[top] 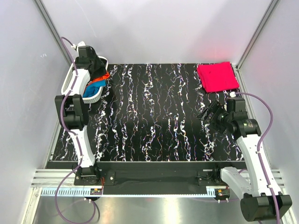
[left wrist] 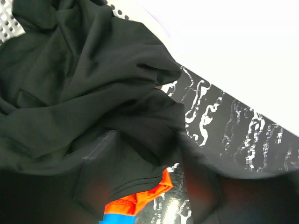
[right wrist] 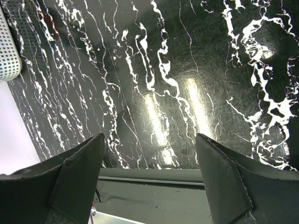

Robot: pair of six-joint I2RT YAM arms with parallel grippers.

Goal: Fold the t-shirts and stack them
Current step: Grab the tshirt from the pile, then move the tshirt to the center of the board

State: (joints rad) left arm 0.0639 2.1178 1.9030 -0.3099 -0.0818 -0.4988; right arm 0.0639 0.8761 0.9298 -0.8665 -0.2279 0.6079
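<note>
Left gripper (top: 93, 61): black t-shirt (left wrist: 84, 84) bunched right under me; I cannot tell how wide I stand.
Right gripper (right wrist: 149, 140): fingers apart, surface (right wrist: 177, 70) beneath me.

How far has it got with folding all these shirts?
Done: one bright pinkish-red t-shirt lies folded at the far right corner of the black marbled table. In hand: the left gripper is down in the white lattice plastic basket, against a crumpled black t-shirt; whether it grips it is unclear. Left: that shirt, plus orange cloth and blue cloth beneath it. The right gripper hangs open, holding nothing.
</note>
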